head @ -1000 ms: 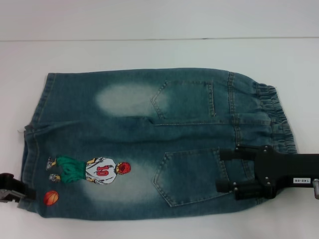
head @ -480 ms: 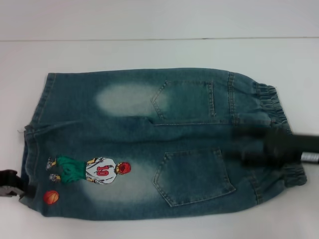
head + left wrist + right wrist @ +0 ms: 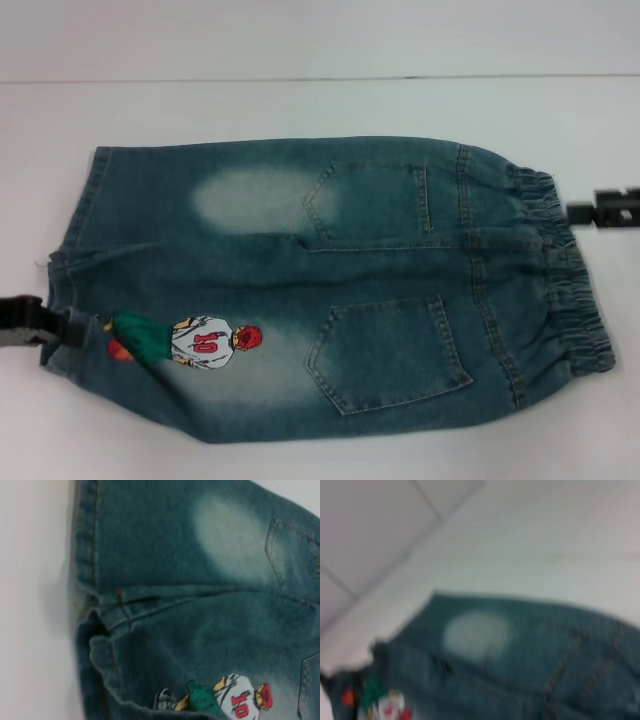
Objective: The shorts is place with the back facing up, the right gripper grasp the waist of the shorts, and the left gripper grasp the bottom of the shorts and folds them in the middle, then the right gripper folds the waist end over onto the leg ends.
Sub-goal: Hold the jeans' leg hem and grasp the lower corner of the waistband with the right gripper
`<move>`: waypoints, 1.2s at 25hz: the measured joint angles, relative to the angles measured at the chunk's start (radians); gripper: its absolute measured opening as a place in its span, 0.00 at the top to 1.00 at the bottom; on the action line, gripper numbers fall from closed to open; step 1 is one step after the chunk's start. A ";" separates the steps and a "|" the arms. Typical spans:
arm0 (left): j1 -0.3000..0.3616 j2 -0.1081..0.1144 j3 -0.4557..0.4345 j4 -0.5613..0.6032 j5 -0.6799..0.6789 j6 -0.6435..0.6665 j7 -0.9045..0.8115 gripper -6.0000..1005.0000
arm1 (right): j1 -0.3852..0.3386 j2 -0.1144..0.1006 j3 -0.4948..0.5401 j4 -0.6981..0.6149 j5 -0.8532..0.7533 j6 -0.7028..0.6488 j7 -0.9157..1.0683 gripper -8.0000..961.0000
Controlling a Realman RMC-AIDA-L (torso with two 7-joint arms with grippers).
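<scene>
We should lift the leg hem [image 3: 80, 335] the left gripper [image 3: 35, 322] has clenched only after the right gripper [image 3: 603, 211], jaws unreadable, seizes the waistband [image 3: 560, 270].

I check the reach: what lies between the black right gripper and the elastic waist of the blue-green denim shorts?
In the head view, only bare white table separates the right gripper from the waist of the shorts.
</scene>
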 joint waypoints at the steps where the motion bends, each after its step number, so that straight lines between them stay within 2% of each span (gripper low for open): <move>1: -0.001 0.000 0.000 0.000 -0.003 0.000 0.001 0.98 | 0.016 -0.003 -0.013 -0.032 -0.056 -0.028 0.017 0.03; 7: -0.011 0.001 0.001 0.003 -0.031 -0.013 0.012 0.98 | 0.101 0.003 -0.050 -0.127 -0.317 -0.179 0.012 0.03; 11: -0.018 0.002 0.002 0.003 -0.041 -0.015 0.021 0.98 | 0.130 0.009 -0.130 -0.149 -0.439 -0.217 -0.024 0.03; 15: -0.021 0.002 0.002 0.001 -0.051 -0.016 0.030 0.98 | 0.149 0.026 -0.233 -0.146 -0.547 -0.238 -0.067 0.04; 23: -0.020 -0.006 0.003 -0.005 -0.069 -0.017 0.050 0.98 | 0.176 0.050 -0.322 -0.133 -0.594 -0.194 -0.051 0.04; 30: -0.016 -0.006 -0.002 -0.007 -0.074 -0.017 0.058 0.98 | 0.183 0.082 -0.380 -0.100 -0.627 -0.125 -0.031 0.04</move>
